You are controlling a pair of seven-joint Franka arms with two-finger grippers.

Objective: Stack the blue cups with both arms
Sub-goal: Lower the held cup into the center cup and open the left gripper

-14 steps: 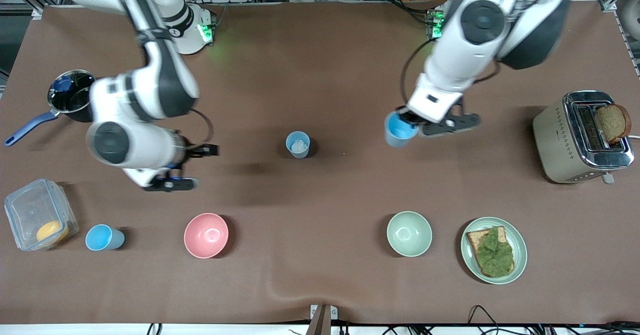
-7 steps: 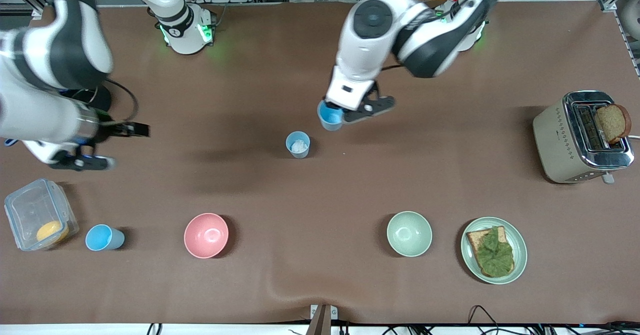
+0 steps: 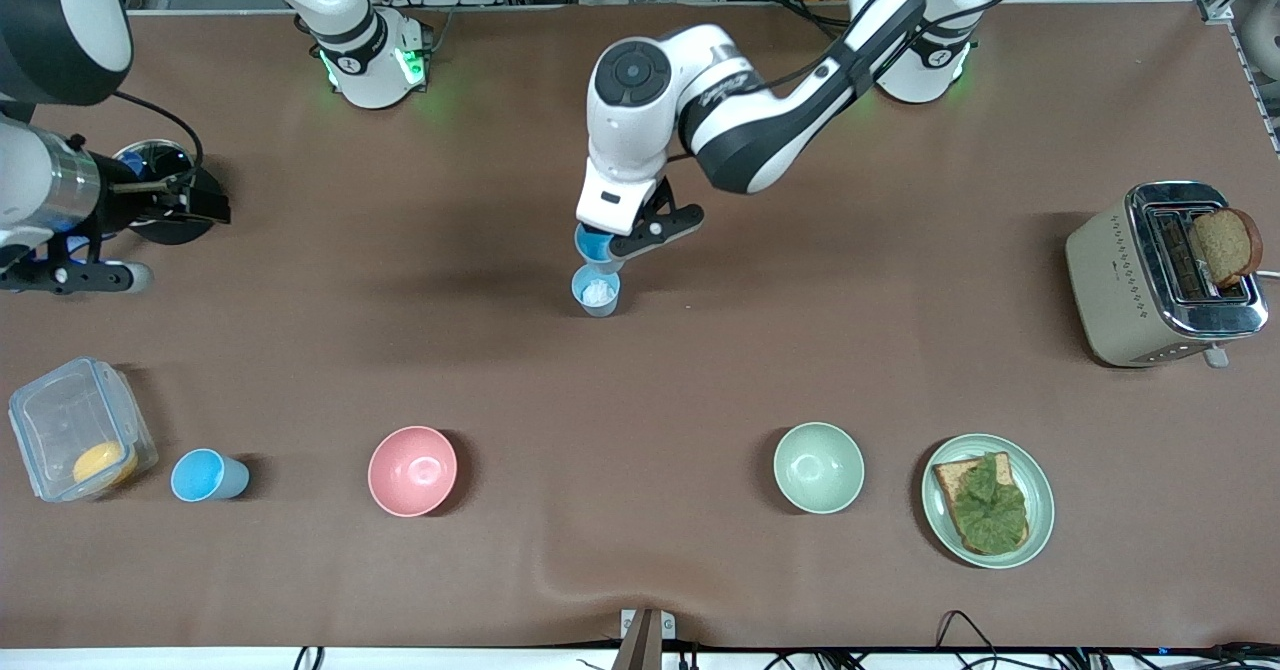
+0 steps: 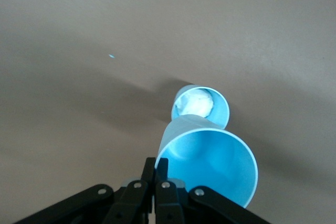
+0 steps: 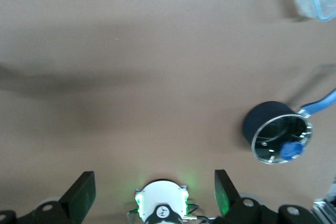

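Hanging in the air, the carried blue cup (image 3: 594, 246) is being held by the left gripper (image 3: 622, 242), whose fingers are clamped on its rim wall. Just below this gripper, on the table (image 3: 700, 370), the standing blue cup (image 3: 597, 290) is waiting with its mouth up; something white is lying inside it. In the left wrist view the carried blue cup (image 4: 210, 163) is showing its bright inside, and the standing blue cup (image 4: 201, 106) is appearing just under it, not quite in line.

I judge these cups to be light, thin and smooth, so the pinch on the rim is sensible but the cup may swing or slip; the standing one could tip easily if it is pushed from the side.

A third blue cup (image 3: 207, 476) is sitting well apart from the left gripper, beside a clear box (image 3: 78, 428) at the right arm's end.

The right gripper (image 3: 125, 240) is still moving there with fingers apart, holding nothing, over the table near a dark pot (image 5: 275, 134).
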